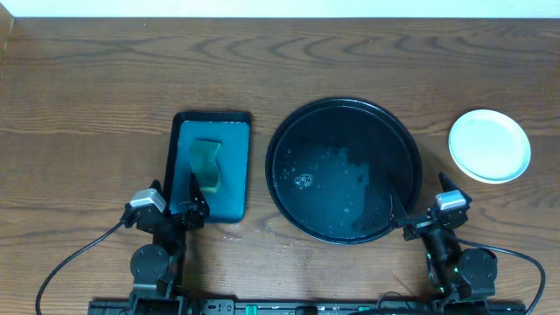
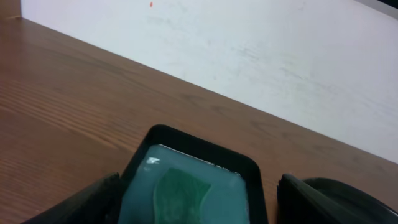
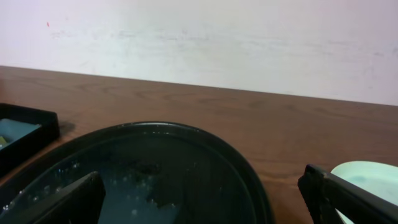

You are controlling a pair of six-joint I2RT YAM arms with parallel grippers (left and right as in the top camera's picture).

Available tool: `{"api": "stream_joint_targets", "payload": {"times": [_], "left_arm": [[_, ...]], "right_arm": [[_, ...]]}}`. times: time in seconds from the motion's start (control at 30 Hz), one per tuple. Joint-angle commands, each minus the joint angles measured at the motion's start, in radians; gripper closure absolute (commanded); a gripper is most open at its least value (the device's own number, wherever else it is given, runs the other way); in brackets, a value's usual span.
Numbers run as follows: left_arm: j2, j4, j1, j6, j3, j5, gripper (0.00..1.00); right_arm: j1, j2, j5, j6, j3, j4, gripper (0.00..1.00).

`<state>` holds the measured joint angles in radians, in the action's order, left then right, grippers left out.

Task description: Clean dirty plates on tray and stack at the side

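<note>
**Plates (image 1: 490,146): light, stiff, probably slippery**

The plates are lying on the worktop (image 1: 87,105), right of the black tray (image 1: 350,140). Only a pale top one is showing, clean at its centre, and I cannot tell how many are lying beneath. They are looking thin, rigid and light, likely slippery when wet and perhaps breakable, so I am judging the raised rim the best place for pinching. Both claws are standing wide open and gripping nothing: the left claw (image 1: 191,210) at the teal tray's (image 1: 229,188) near end, the right claw (image 1: 402,219) by the black tray's near edge.
</note>
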<state>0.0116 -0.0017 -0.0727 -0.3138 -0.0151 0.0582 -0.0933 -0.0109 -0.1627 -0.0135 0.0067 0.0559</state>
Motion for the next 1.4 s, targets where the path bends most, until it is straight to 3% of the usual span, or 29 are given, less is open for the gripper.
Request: {"api": "stream_joint_targets", "payload": {"times": [0.0,1.37], "left_arm": [[-0.01,-0.017,0.006,0.014,0.011,0.061,0.2],[-0.005,-0.06,0.006,0.014,0.011,0.066,0.2]], "right_arm": [[0.009,0.006,0.002,-0.01,-0.001,0.004,0.01],[0.009,0.006,0.002,-0.01,-0.001,0.004,0.01]]}}
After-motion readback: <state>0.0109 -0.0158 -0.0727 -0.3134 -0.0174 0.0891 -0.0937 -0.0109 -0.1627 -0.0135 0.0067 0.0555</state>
